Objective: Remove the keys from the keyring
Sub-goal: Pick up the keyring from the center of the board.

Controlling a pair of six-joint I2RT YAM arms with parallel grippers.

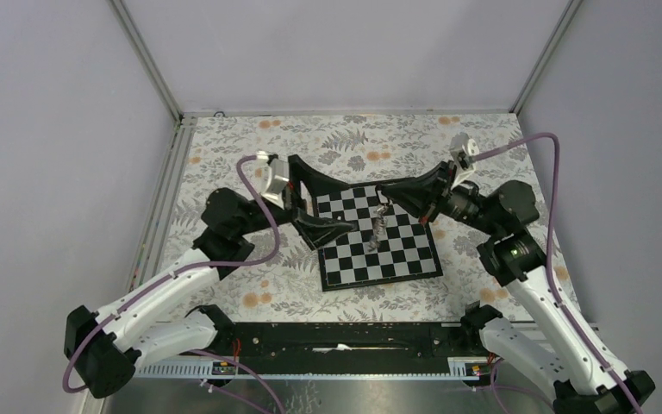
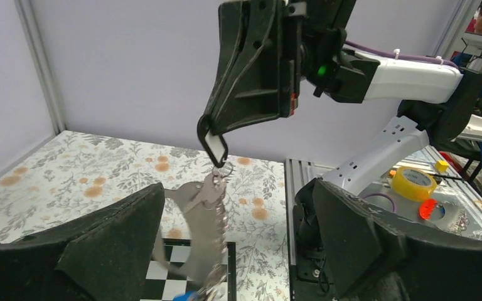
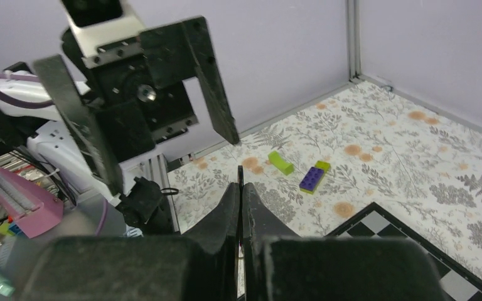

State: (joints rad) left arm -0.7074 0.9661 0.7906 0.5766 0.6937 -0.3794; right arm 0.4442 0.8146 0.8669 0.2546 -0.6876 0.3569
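My right gripper (image 1: 385, 191) is shut on a thin black loop-shaped piece (image 2: 214, 143) at the top of the keyring and holds it in the air over the chessboard (image 1: 414, 259). Below it hang a small metal ring (image 2: 223, 169), silvery keys (image 2: 218, 216), the grey strap (image 2: 188, 207) and the blue clip (image 2: 185, 295). The bundle shows in the top view (image 1: 379, 222). My left gripper (image 1: 343, 207) is wide open and empty just left of the hanging bundle. In the left wrist view the bundle hangs ahead between its fingers (image 2: 119, 244). In the right wrist view the black piece's edge (image 3: 240, 175) pokes out of the shut jaws.
A lime-green brick (image 3: 280, 162) and a purple-and-yellow brick (image 3: 312, 177) lie on the flowered cloth (image 1: 250, 285) left of the board. Grey walls enclose the table. A yellow tape roll (image 2: 414, 182) lies beyond the table rail.
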